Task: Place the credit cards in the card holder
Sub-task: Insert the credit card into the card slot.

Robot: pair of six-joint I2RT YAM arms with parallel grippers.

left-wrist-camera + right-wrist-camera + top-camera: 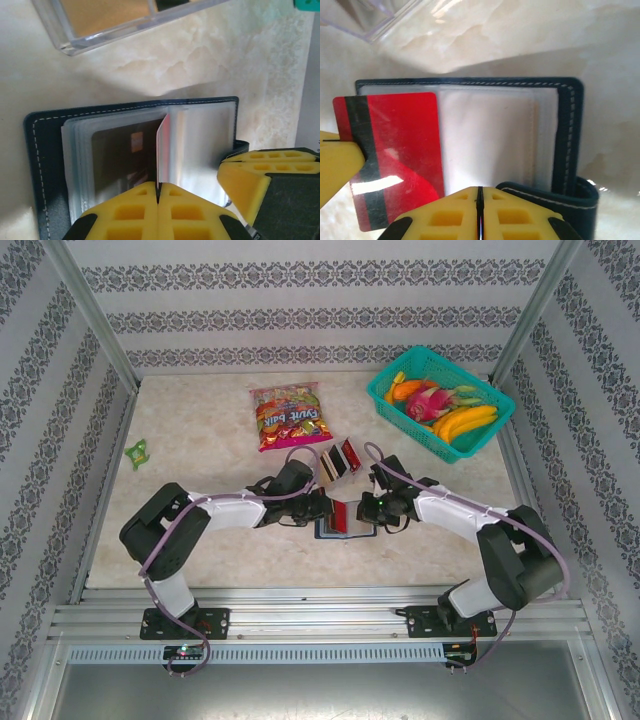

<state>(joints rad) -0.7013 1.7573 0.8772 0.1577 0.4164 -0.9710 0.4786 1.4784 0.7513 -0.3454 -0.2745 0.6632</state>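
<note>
Right wrist view puts the red card [400, 150] over the left half of the open card holder [567, 130], its flat face to this camera, magnetic stripe on the left. It is clamped by the left hand [157, 189], whose yellow fingers are closed on its near edge. From the left wrist the card shows edge-on, its far edge reaching in among the clear sleeves [200, 145]. Whether it has entered a pocket I cannot tell.

The right hand [480, 192] has its fingers pressed together at the holder's near edge, beside the clasp tab [555, 200]. I cannot tell if a sleeve is pinched between them.

The holder lies flat on the table [200, 455], between the two arms. More credit cards [340, 458] stand just beyond it in a clear stand [75, 45].

To seat the card well, I judge it should stay square to one sleeve's mouth and go in slowly. The right hand should steady the holder so the sleeves do not buckle, and the left should let go only once the card sits deep
</note>
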